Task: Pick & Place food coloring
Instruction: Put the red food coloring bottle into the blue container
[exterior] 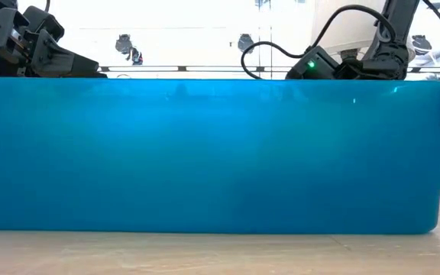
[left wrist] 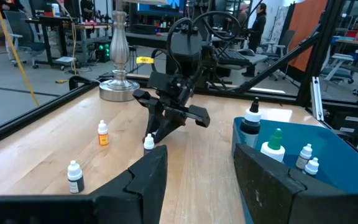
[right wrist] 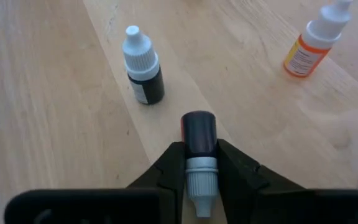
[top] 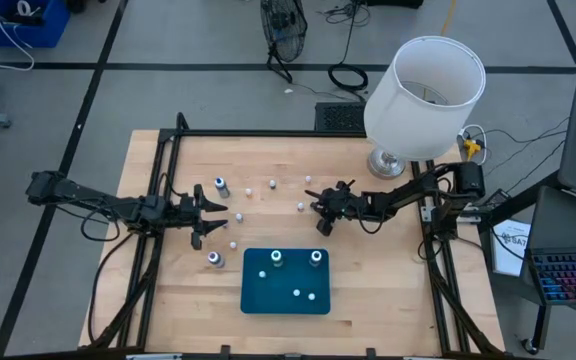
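While the left pincer (top: 216, 213) gapes empty, the right pincer (right wrist: 201, 163) clamps a dark, white-capped bottle (right wrist: 199, 138).

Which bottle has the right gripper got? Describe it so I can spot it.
Start at the white lampshade; below it the right gripper reaches left. Its fingers pinch a dark bottle on its side, pale cap toward the wrist. Unlike it, the nearby black-bodied bottle and orange bottle stand free.

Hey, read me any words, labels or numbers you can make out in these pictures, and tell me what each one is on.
None can be read.
Orange bottle: a label with print, too blurred to read.
Dark bottle standing on the table: label unreadable.
Bottle gripped in the right hand: no visible text.
Papers beside the table: marks too small.
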{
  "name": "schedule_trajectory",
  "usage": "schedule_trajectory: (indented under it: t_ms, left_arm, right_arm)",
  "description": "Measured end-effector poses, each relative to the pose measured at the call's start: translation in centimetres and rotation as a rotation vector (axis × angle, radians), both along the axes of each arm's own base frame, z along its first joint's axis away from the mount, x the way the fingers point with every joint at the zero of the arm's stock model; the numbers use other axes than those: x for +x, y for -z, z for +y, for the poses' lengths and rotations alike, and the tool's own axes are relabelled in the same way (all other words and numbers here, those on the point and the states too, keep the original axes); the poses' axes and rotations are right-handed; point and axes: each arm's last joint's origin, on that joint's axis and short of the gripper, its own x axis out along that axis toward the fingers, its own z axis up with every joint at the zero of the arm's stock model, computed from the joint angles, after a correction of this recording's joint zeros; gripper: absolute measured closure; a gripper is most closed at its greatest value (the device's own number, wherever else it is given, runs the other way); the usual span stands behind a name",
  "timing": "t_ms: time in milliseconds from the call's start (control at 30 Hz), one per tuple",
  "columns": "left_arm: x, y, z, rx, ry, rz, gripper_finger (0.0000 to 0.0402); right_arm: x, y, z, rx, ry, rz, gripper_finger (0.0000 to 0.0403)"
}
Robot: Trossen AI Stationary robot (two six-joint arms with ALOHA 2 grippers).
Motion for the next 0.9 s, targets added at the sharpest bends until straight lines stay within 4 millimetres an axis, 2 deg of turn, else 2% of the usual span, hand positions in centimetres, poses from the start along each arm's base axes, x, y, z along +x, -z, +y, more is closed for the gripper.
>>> schedule_trajectory:
  t_ms: [200, 333, 600, 767, 900]
  left_arm:
    - [0.0, 0.0, 0.0, 0.0, 0.0, 0.0, 0.0215]
    - [0.0, 0.0, 0.0, 0.0, 0.0, 0.0, 0.0215]
    - [0.0, 0.0, 0.0, 0.0, 0.0, 0.0, 0.0215]
    - [0.0, 0.0, 0.0, 0.0, 0.0, -0.001, 0.0215]
    - [0.0, 0.0, 0.0, 0.0, 0.0, 0.0, 0.0215]
  right_arm:
    - [-0.3, -1.6, 0.8, -0.031, -0.101, -0.01, 0.0344]
    - [-0.8, -5.1, 1.8, -0.108, -0.175, -0.077, 0.0344]
    - [-3.5, -10.7, 3.5, -0.282, -0.224, -0.143, 0.0344]
    - [-4.6, -12.3, 5.5, -0.275, -0.304, -0.202, 0.0344]
    - [-4.8, -12.8, 7.3, -0.252, -0.442, -0.255, 0.0344]
